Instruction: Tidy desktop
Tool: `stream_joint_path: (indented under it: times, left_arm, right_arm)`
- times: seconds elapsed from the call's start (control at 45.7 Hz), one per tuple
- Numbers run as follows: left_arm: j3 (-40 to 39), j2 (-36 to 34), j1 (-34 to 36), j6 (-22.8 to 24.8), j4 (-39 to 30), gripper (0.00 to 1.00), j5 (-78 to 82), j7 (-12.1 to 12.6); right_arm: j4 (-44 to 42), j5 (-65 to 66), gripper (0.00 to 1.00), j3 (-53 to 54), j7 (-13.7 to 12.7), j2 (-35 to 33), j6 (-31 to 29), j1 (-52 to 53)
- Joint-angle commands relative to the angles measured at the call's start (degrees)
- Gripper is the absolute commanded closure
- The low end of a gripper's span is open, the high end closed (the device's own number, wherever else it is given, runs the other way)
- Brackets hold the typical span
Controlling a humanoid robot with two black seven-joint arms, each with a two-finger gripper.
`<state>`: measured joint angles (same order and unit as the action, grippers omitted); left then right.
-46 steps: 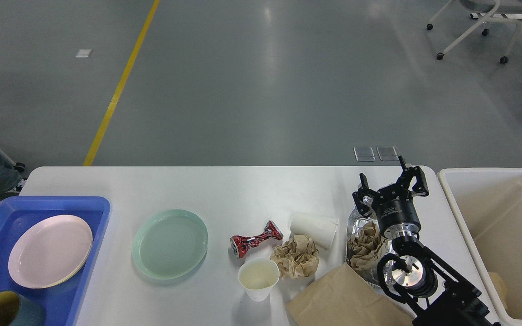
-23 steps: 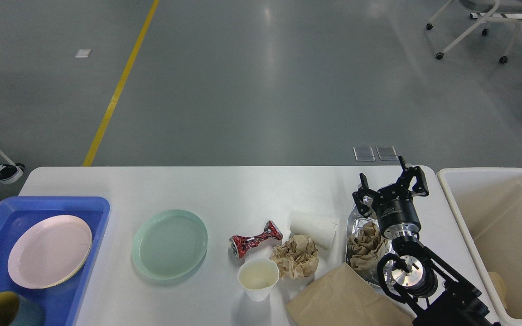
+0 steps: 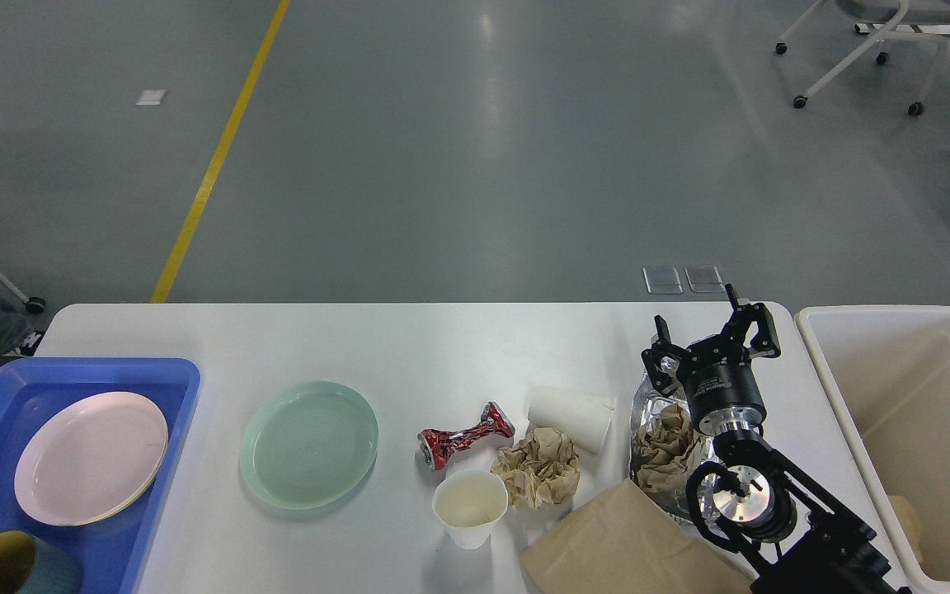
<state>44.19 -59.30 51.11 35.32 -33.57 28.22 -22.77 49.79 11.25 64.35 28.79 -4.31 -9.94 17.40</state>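
Black and spread wide, the right hand [image 3: 712, 334] hovers empty above crumpled silver foil [image 3: 653, 404] near the far right corner of the white table [image 3: 409, 346]. Just left lie a tipped white cup [image 3: 571, 417], brown paper wad [image 3: 539, 466], crushed red can [image 3: 465, 435], upright paper cup [image 3: 469, 506], then a green plate [image 3: 308, 443]. A cream bin [image 3: 912, 429] stands right of the table.

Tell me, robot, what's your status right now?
Right end effector open, empty, above foil wrapper. Left arm out of view. Desktop cluttered: crushed can, paper cups, crumpled paper. Bin path clear.
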Motion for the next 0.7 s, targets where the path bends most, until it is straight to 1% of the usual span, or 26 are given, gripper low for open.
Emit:
stream_joint_path:
  times: [0.0,0.088,0.175,0.263,0.35,0.46,0.569,0.678]
  left_arm:
    - [0.11,-2.13,0.74,2.81,-0.27,0.04,-0.01,-0.08]
    - [0.55,-3.01,2.58,6.24,-0.36,0.04,-0.01,-0.08]
    - [4.23,-3.63,6.44,9.67,-0.44,0.04,-0.01,-0.08]
    - [10.73,-3.37,13.55,14.06,-0.44,0.04,-0.01,0.18]
    - [17.59,-1.61,22.78,19.16,-1.14,0.04,-0.01,0.36]
    - [24.53,4.09,34.91,19.68,-2.64,0.04,-0.18,0.45]
    - [30.42,11.65,44.58,19.68,-5.01,0.04,-0.36,0.36]
    - [36.22,18.94,54.07,19.68,-10.45,0.04,-2.11,0.27]
  right_arm:
    - [0.04,0.00,0.00,-0.02,-0.05,0.00,0.01,0.00]
    - [-0.04,0.00,0.00,-0.02,-0.05,0.00,0.01,0.00]
    - [0.04,0.00,0.00,-0.02,-0.05,0.00,0.01,0.00]
    - [0.04,0.00,0.00,-0.02,-0.05,0.00,0.01,0.00]
    - [0.04,0.00,0.00,-0.02,-0.05,0.00,0.01,0.00]
    - [0.04,0.00,0.00,-0.02,-0.05,0.00,0.01,0.00]
    - [0.04,0.00,0.00,-0.02,-0.05,0.00,0.01,0.00]
    - [-0.04,0.00,0.00,-0.02,-0.05,0.00,0.01,0.00]
